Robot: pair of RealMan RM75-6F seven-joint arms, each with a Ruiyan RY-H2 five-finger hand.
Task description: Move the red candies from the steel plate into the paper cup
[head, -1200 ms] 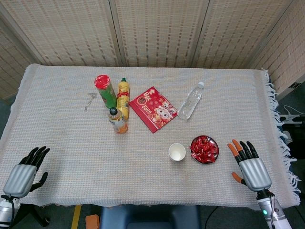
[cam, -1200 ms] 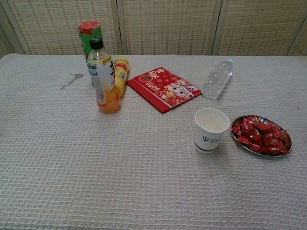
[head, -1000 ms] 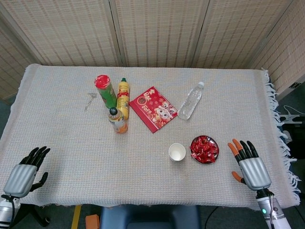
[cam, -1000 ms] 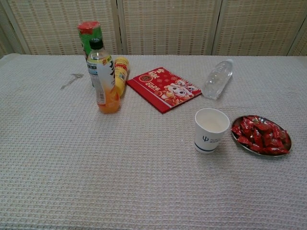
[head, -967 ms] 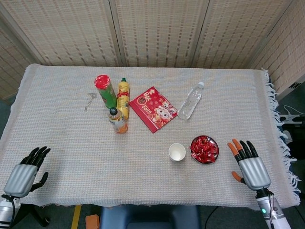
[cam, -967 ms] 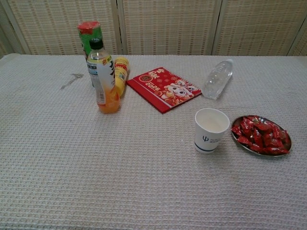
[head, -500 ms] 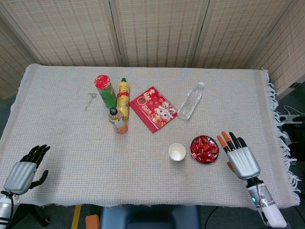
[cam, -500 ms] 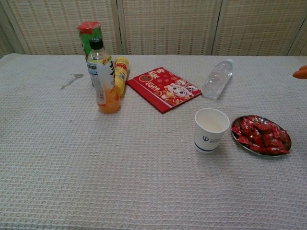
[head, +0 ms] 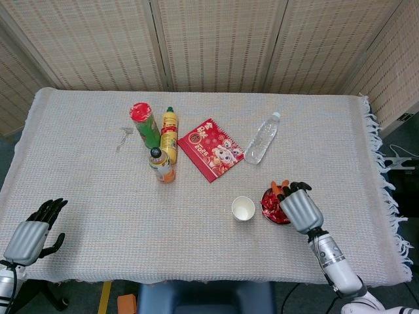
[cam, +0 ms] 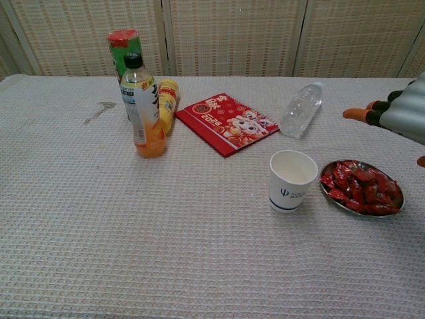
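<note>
A small steel plate (cam: 337, 200) heaped with red candies (cam: 360, 186) sits at the front right of the table; in the head view the candies (head: 270, 202) are mostly covered by my right hand. A white paper cup (head: 243, 209) (cam: 292, 180) stands upright just left of the plate, with nothing showing inside. My right hand (head: 297, 205) (cam: 399, 113) hovers above the plate, fingers apart, holding nothing. My left hand (head: 31, 233) hovers open at the table's front left corner, far from the cup.
At the back left stand a red-lidded green can (head: 144, 124), a yellow bottle (head: 169, 134) and an orange juice bottle (head: 161, 164). A red booklet (head: 211, 148) and a clear water bottle (head: 261, 138) lie behind the cup. A small metal clip (head: 122, 138) lies further left.
My right hand has moved left from the table's right edge to above the candy plate and come into the chest view. The left hand has barely shifted.
</note>
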